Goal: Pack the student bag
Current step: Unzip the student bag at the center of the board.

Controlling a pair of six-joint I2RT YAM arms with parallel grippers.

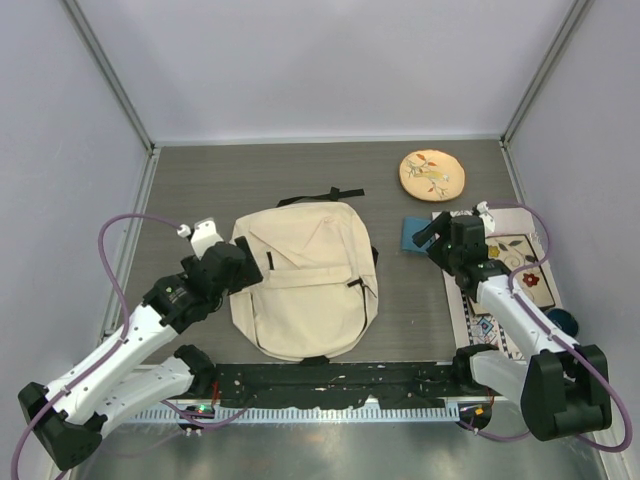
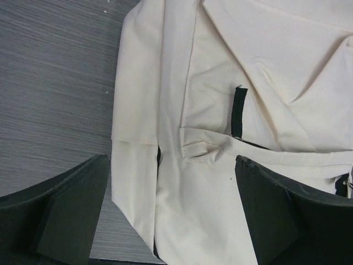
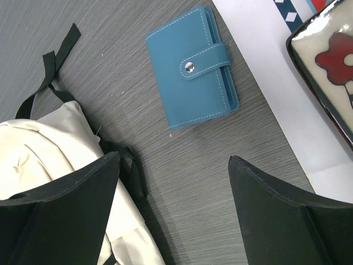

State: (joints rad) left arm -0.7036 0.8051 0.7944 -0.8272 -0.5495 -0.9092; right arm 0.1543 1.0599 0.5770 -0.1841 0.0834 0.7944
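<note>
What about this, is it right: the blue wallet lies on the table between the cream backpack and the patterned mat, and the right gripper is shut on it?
No. The right wrist view shows the right gripper open, not touching the blue wallet. The rest holds: the wallet lies on the table between the cream backpack and the patterned mat.

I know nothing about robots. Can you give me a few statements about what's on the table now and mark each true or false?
1. The blue wallet lies inside the student bag. False: it lies on the table beside the bag, snapped shut.
2. The right gripper hangs open above the wallet. True.
3. The left gripper holds a bag strap. False: it is open over the bag's left edge, gripping nothing.
4. The round embroidered disc lies farther back on the table than the wallet. True.
</note>
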